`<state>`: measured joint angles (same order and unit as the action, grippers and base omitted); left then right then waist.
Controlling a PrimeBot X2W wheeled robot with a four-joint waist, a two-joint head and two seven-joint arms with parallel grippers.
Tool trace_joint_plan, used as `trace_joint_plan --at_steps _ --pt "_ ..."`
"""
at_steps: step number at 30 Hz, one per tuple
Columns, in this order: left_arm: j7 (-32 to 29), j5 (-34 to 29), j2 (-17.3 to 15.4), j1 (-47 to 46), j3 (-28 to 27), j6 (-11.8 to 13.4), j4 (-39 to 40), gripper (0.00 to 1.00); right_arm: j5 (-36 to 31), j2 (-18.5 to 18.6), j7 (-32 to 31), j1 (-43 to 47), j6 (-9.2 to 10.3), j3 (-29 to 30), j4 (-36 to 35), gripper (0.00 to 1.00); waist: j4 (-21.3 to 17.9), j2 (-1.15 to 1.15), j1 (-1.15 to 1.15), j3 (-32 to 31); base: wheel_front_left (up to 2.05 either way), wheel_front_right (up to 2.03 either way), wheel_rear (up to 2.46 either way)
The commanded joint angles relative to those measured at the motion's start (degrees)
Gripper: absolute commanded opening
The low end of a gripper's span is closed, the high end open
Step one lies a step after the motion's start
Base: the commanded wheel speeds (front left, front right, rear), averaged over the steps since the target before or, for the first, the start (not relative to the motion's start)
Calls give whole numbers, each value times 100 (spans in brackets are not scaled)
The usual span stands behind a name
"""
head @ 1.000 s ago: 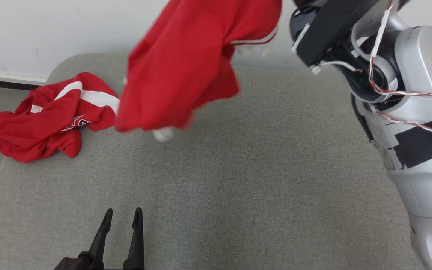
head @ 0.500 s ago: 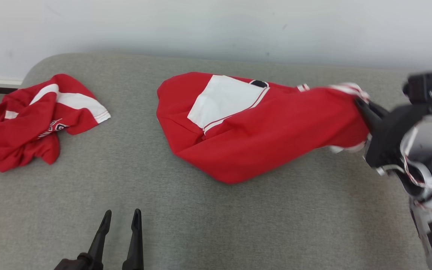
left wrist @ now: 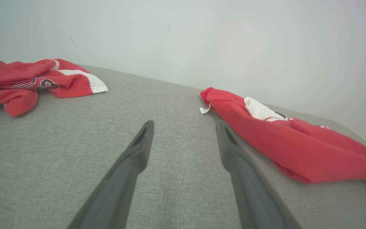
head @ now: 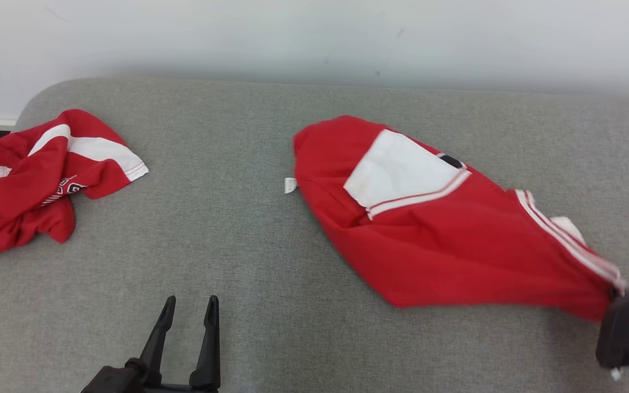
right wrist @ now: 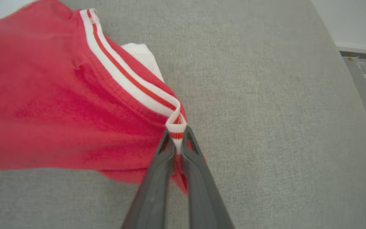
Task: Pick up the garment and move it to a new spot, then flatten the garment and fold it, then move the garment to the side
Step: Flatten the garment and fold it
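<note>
The garment (head: 445, 234) is red with a white panel and a white striped trim. It lies stretched out on the right half of the grey cushion (head: 249, 234), and also appears in the left wrist view (left wrist: 297, 146). My right gripper (right wrist: 177, 135) is shut on its striped trim at the garment's (right wrist: 59, 105) near right corner, at the right edge of the head view. My left gripper (head: 189, 314) stands open above bare cushion at the front, left of the garment, and in its own wrist view (left wrist: 183, 133) nothing lies between its fingers.
A second red and white garment (head: 36, 169) lies crumpled at the cushion's far left end (left wrist: 27, 82). A pale wall (head: 314, 38) runs behind the cushion. Floor shows past the cushion's edge (right wrist: 365, 92) in the right wrist view.
The right gripper has swung the garment down from the air onto the cushion and dragged it right and toward me. The head camera has shifted. The left gripper stays open.
</note>
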<state>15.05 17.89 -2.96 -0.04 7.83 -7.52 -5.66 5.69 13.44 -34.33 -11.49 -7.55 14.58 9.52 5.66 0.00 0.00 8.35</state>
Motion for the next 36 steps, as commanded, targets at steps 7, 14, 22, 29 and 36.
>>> trace_joint_plan --at_steps 7,14,22,29,36 --pt "19 59 -38 145 -88 8 -22 100 -310 -423 -720 770 13 381 -628 100 41 0 0 -109 0 0 0" --pt "19 21 -41 192 -71 8 0 100 -148 -238 -1276 273 13 -2 -1452 100 35 0 0 -126 0 0 0" --pt "19 70 -47 -44 110 8 -2 100 374 157 -1519 -1176 13 -770 -717 100 221 0 0 214 0 0 0" --pt "19 70 -70 -242 161 8 22 100 576 374 -1177 -2133 13 -1114 389 100 559 0 0 649 0 0 0" --pt "19 111 -49 -406 196 8 61 100 673 504 -1076 -2610 13 -1284 1316 100 869 0 0 1034 0 0 0"
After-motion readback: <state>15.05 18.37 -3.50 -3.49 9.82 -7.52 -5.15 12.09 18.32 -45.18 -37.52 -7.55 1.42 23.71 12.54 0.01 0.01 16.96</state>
